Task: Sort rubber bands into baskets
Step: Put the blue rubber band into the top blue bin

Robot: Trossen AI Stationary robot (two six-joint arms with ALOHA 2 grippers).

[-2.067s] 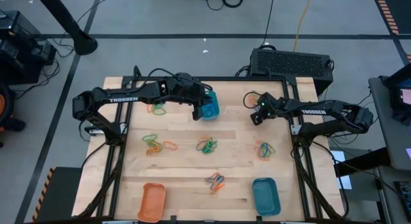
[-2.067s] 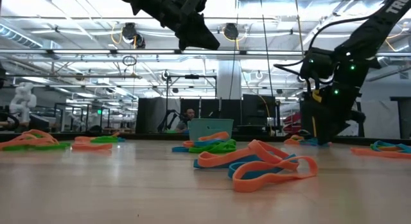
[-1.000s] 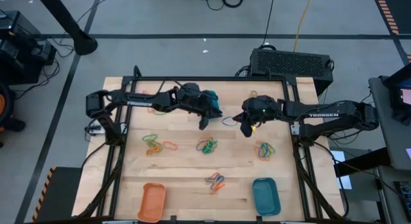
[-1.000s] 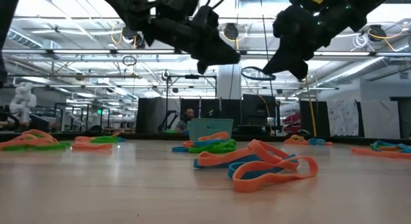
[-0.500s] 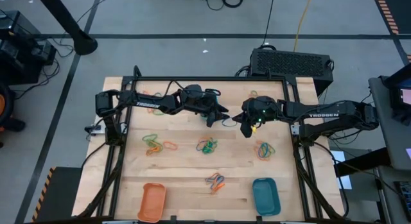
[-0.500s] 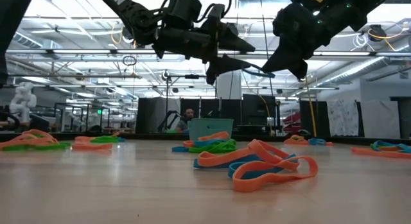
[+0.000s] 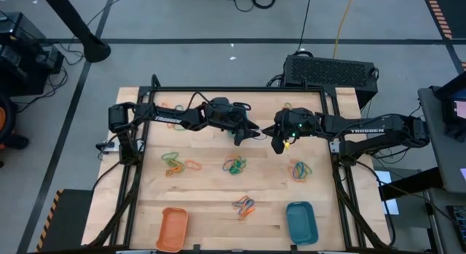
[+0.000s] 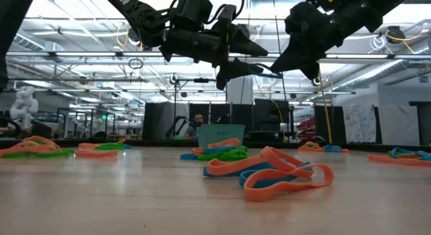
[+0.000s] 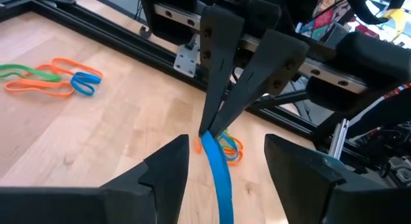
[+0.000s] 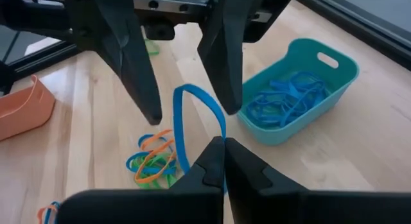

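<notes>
L tool (image 8: 259, 60) has just opened round the blue band (image 10: 192, 124) pinched shut in R tool (image 8: 277, 65), so handover's underway.

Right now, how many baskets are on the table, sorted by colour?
orange basket: 1
teal baskets: 2, namely the teal basket in the orange one's row and the teal basket holding blue rubber bands
Total: 3
</notes>
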